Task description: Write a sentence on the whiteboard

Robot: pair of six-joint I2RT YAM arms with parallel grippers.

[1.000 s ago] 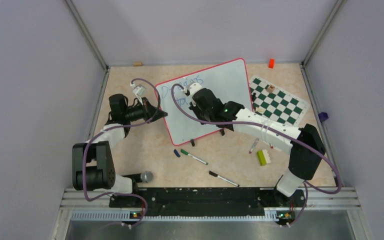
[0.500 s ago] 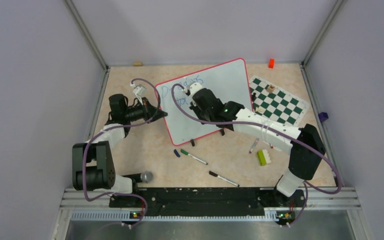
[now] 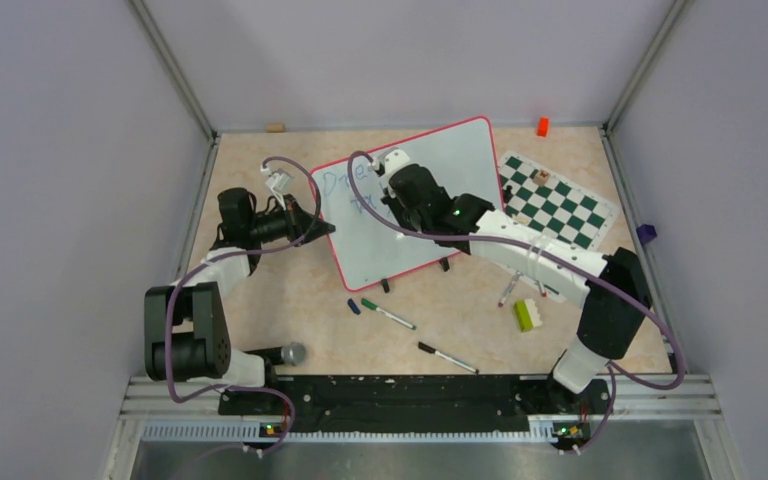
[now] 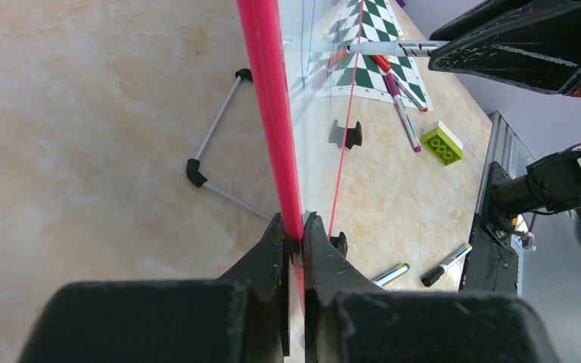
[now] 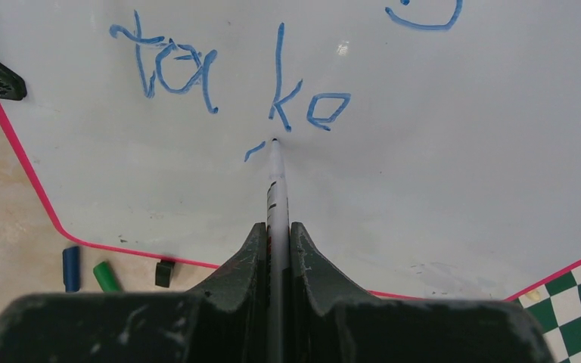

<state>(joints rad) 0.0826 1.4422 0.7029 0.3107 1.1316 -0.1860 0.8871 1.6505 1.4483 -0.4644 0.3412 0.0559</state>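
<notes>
The board [image 3: 455,160] stands tilted near the middle of the desk [image 3: 290,300], just left of the chess mat [image 3: 560,195]. The left hand [image 4: 294,227] is clamped on its left edge and braces it. The right hand [image 5: 276,234] is closed tight on a marker [image 5: 275,181]. The marker's tip hovers close to the board just under the word "take" of the sentence [image 5: 277,76], beside a short blue dash that looks like the start of a new line. The step in hand seems to be writing that line, and it calls for light, even pressure. The board rests on a thin wire stand [image 4: 208,144], so a hard push could rock or slide it against the brace. Short strokes would serve best, with the tip lifted clear between letters. Each letter should sit well below "take" so the lines do not merge, and should follow the slant of the words above. The left hand's grip should not loosen while the marker presses.
</notes>
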